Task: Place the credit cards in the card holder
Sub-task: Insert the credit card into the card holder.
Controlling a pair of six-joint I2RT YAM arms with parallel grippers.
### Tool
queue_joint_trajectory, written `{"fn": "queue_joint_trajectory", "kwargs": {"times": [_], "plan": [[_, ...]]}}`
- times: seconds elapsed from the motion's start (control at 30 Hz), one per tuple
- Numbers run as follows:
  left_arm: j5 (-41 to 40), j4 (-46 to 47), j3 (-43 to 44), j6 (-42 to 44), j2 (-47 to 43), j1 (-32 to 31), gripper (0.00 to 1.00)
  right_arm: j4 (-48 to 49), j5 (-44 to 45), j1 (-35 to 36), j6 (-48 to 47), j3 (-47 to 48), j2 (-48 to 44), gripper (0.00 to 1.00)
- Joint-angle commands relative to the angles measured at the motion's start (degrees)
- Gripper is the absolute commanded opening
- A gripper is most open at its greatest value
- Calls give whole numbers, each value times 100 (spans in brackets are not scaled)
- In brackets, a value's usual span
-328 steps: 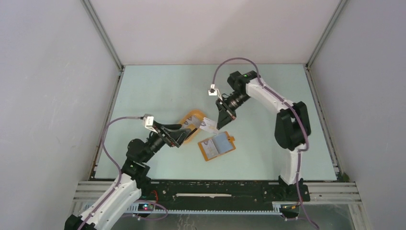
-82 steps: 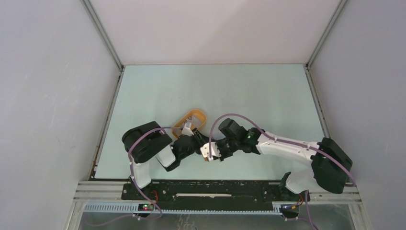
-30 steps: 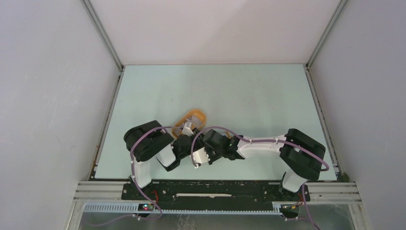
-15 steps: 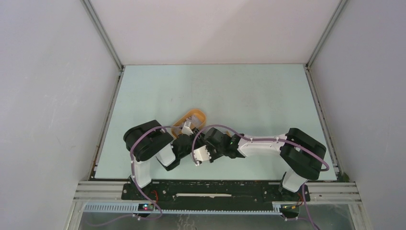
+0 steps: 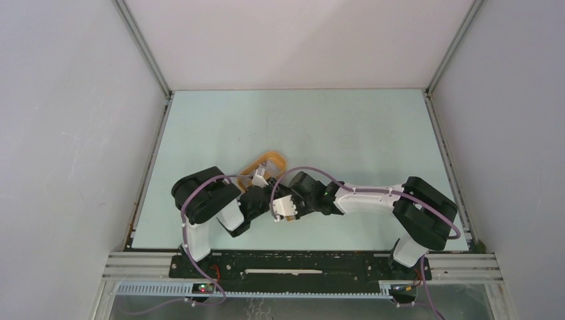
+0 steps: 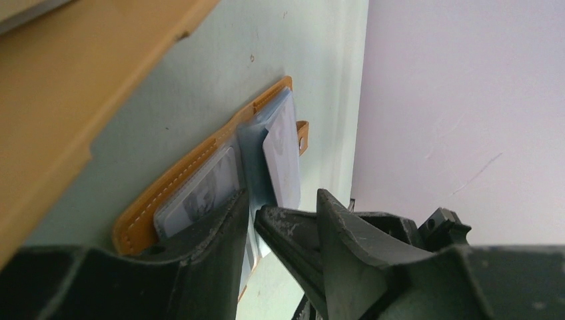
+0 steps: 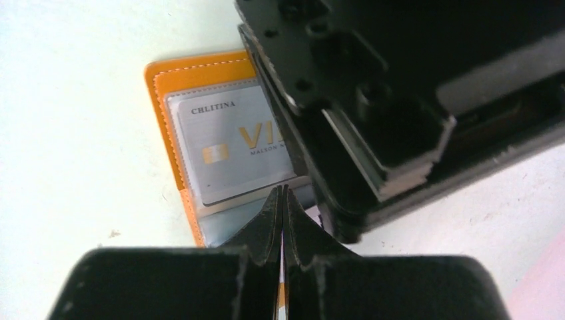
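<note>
The card holder (image 6: 174, 192) lies open on the table, orange-tan outside and blue-grey inside. One credit card (image 7: 232, 148), silver with a chip and gold print, sits in its slot. A second card (image 6: 282, 155) lies on the far half. My left gripper (image 6: 252, 208) is partly open on the blue-grey inner flap (image 6: 253, 167). My right gripper (image 7: 282, 191) is shut, its tips on the lining just below the silver card's edge. In the top view both grippers, left (image 5: 256, 201) and right (image 5: 293, 203), meet over the holder and hide it.
An oval orange tray (image 5: 268, 160) holding more pale cards (image 5: 258, 175) stands just beyond the left gripper; its rim fills the upper left of the left wrist view (image 6: 73, 93). The left gripper's black body (image 7: 386, 93) crowds the right wrist view. Walls enclose the table.
Over the last second my right wrist has shifted slightly right and away from the near edge. The left arm has not moved. Much earlier the right gripper held a card above the tray.
</note>
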Motion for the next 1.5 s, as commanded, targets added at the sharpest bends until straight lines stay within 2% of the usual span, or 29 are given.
{"fn": "queue_joint_trajectory", "kwargs": {"times": [0.0,0.17,0.33,0.5,0.53,0.6,0.77,0.93,1.1,1.2,1.3,1.4,1.47], "plan": [[50,-586,-27,325,120,-20,49,-155,355,-215,119,216,-266,3],[42,-589,-45,349,53,-21,48,-433,255,-343,226,358,-278,4],[38,-541,-123,375,-137,-19,48,-845,-348,-480,307,473,-414,7],[-4,-579,-250,457,-495,-29,48,-1200,-996,-647,297,516,-669,14],[-20,-605,-288,477,-572,-30,48,-1301,-1097,-670,304,557,-713,20],[-49,-608,-358,508,-705,-27,48,-1470,-1217,-697,333,608,-807,25],[-97,-694,-532,622,-1123,-81,48,-1778,-1643,-829,302,620,-1176,28],[-174,-1200,-611,1023,-1901,-250,48,-1989,-2075,-1177,480,697,-1596,31],[-521,-2436,-636,1800,-3390,-485,48,-2218,-2678,-1664,1025,913,-1981,39],[-915,-3817,-488,2547,-4539,-635,48,-2207,-3297,-2047,1516,991,-2220,49],[-1232,-5036,-209,3520,-5666,-708,48,-2199,-4136,-2538,1989,995,-2305,69],[-1357,-5729,-31,4478,-6576,-712,53,-2393,-5296,-3059,2371,993,-2159,90],[-1408,-6036,61,4911,-7005,-707,59,-2450,-5821,-3399,2711,993,-2018,95]]}}
